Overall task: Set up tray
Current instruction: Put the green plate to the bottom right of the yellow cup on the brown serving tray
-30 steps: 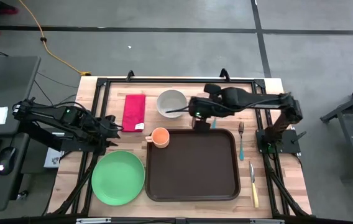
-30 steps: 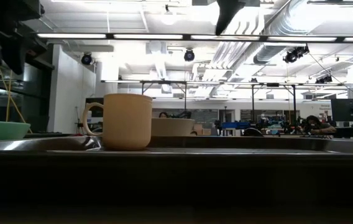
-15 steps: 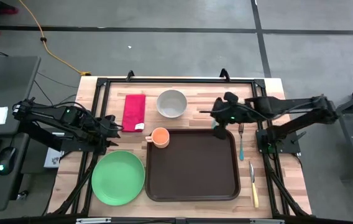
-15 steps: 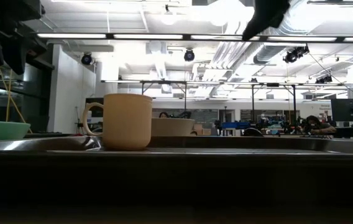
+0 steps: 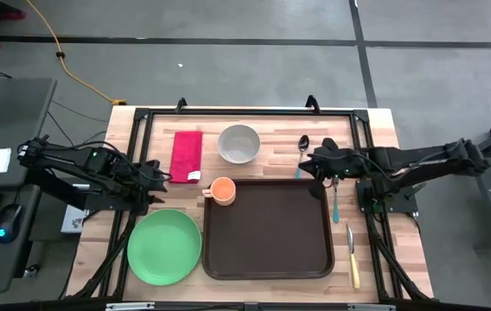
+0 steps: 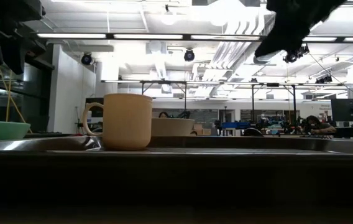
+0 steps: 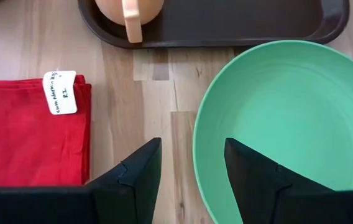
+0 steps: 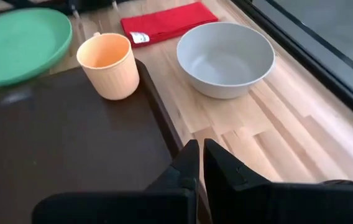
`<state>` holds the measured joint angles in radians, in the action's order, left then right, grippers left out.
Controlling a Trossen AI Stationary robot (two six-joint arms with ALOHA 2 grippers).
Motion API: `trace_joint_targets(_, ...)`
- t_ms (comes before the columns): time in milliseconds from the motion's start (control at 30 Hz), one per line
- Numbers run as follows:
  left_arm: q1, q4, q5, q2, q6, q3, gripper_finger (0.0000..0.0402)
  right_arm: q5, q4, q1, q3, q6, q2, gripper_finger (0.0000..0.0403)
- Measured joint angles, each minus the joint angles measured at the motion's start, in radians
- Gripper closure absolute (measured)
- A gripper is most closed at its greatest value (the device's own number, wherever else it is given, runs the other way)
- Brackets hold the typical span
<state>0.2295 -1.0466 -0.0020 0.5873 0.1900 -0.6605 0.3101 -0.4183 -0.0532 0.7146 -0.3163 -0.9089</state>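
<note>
The dark brown tray (image 5: 267, 231) lies on the wooden table at the near middle. An orange cup (image 5: 222, 190) stands upright in its far left corner, also seen in the low view (image 6: 127, 121) and the right wrist view (image 8: 108, 63). My right gripper (image 5: 313, 162) hangs shut above the tray's far right corner (image 8: 164, 127), touching nothing. My left gripper (image 5: 155, 173) hovers open over bare wood (image 7: 186, 134) between the red napkin (image 7: 27, 134) and the green plate (image 7: 276, 121).
A grey bowl (image 5: 239, 143) and a red napkin (image 5: 187, 155) lie beyond the tray. The green plate (image 5: 164, 246) lies to the tray's left. A spoon (image 5: 302, 149), a fork (image 5: 335, 194) and a knife (image 5: 352, 255) lie on the right.
My right gripper has drawn back from beside the grey bowl toward the table's right edge, sinking and turning as it went; it now hangs over the tray's far right corner, and the spoon it covered shows. Nothing on the table has moved.
</note>
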Motion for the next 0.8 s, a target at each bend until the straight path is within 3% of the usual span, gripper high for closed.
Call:
trace_joint_targets(200, 0.0, -0.003, 0.042, 0.04, 0.001, 0.0, 0.0195, -0.005, 0.129, 0.0, -0.113, -0.026, 0.047, 0.0402)
trace_joint_targets(400, 0.0, -0.003, 0.044, 0.11, 0.0, 0.0, 0.0195, 0.021, 0.156, 0.0, -0.15, -0.019, 0.055, 0.0402)
trace_joint_targets(800, 0.0, 0.007, 0.078, 0.247, 0.025, 0.001, 0.0195, 0.012, 0.368, 0.0, -0.273, -0.023, 0.055, 0.0402)
